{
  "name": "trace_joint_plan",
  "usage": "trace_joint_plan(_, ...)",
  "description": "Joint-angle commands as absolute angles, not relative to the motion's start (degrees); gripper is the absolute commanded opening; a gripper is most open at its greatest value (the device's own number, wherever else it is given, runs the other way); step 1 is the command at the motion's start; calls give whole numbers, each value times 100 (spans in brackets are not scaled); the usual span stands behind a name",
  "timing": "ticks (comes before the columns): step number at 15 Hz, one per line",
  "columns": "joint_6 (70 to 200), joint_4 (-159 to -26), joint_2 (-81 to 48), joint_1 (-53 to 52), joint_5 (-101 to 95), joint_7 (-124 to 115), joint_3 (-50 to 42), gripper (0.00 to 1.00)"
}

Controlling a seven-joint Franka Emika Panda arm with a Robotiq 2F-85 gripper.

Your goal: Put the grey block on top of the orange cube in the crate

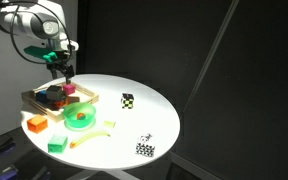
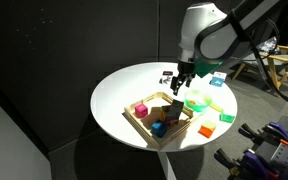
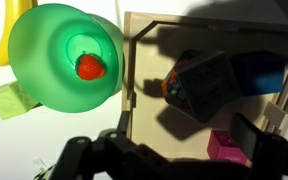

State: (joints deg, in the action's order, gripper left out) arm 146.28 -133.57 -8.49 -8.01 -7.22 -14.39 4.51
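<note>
In an exterior view the hand (image 1: 63, 72) is seen released, its fingers spread with nothing between them, hanging well above the crate (image 1: 29, 98), which is set on the round white bench (image 1: 134, 120); a green bowl (image 1: 79, 120) is placed just beside the crate, an orange block (image 1: 36, 124) and a green block (image 1: 56, 146) are laid near the bowl, and a checkered cube (image 1: 127, 99) is set well apart from the crate. In an exterior view taken across the bench the hand (image 2: 180, 87) is shown over the crate (image 2: 139, 126), in which a pink block (image 2: 141, 109) and a blue block (image 2: 159, 128) are laid; the grey block is seen beside them. In the wrist view the spread fingers (image 3: 84, 155) are seen at the lower edge, clear of everything; the grey block (image 3: 209, 85) is found inside the crate (image 3: 126, 110), tilted and in deep shadow, touching the orange cube (image 3: 171, 88), which shows at its side nearest the bowl; whether the block rests fully upon the cube cannot be told. A small red thing (image 3: 89, 67) is seen lying in the bowl (image 3: 44, 50)
</note>
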Motion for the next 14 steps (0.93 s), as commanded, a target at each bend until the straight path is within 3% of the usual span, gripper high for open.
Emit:
trace_joint_plan(1,14330,-13619,-345,-746,-631,-1642,380,100)
trace_joint_plan(14,13281,-14490,1283,-328,-2,-487,176,100)
